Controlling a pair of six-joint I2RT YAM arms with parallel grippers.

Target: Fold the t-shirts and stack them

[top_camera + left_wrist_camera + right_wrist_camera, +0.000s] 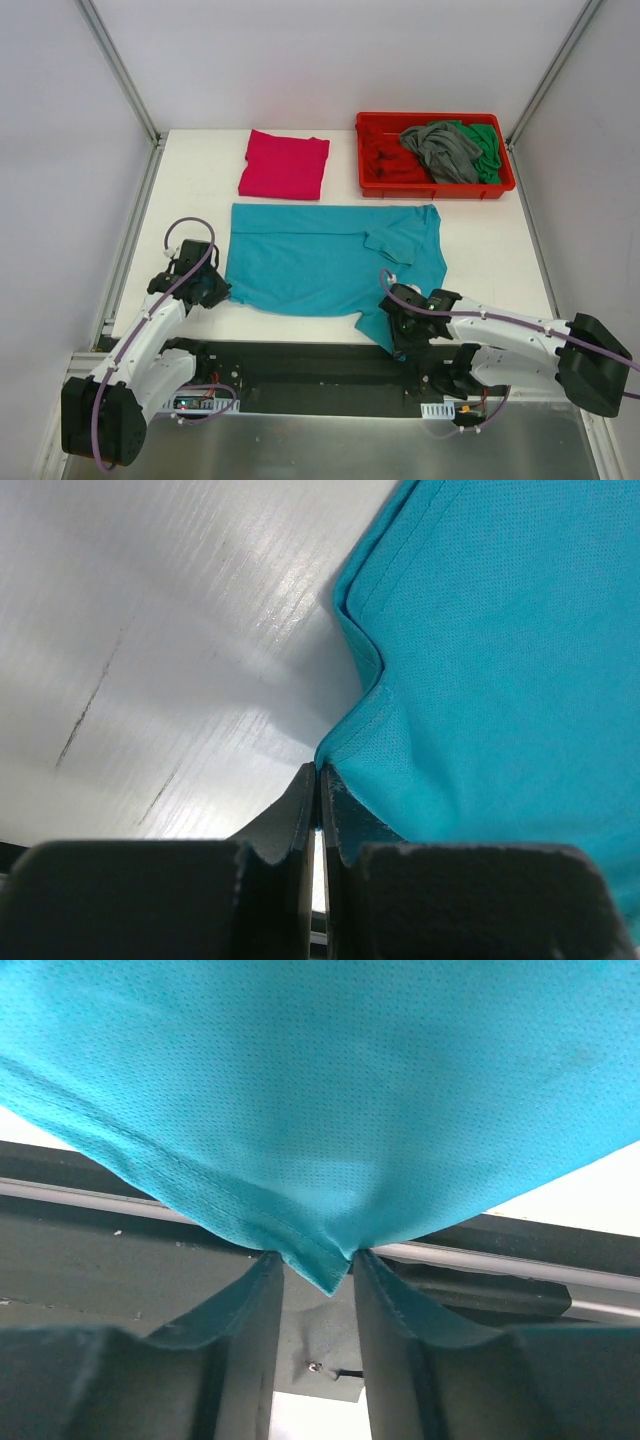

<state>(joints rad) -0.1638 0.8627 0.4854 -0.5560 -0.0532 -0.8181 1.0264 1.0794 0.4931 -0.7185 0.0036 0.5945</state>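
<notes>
Top view, step: by my reading, a fold of the teal t-shirt [320, 260] is about to begin. It lies spread flat on the table [195, 190], and each arm is at one of its near corners.
Top view, other shirts: a pink t-shirt [285, 165] sits folded behind the teal one. A grey t-shirt [440, 150] and a green t-shirt [488, 145] are crumpled in the red tray [437, 190] at the back right.
Top view, claws: the left claw [212, 290] is at the shirt's near-left corner. The right claw [398, 318] is at the near-right corner, where the cloth spills over the table's front edge.
Left wrist, claw: the jaws are pressed together, and the hem puckers into their tips as if nipped there.
Left wrist, cloth: the teal fabric runs away to the right of the tips, with bare table to the left.
Right wrist, claw: the jaws stand apart, not clamped.
Right wrist, cloth: the stitched corner hangs down into the gap between the two fingers.
Next move: I reckon the right jaws must pinch that corner firmly. Then the right arm carries it up the right side of the shirt, while the left arm stays near its own corner.
</notes>
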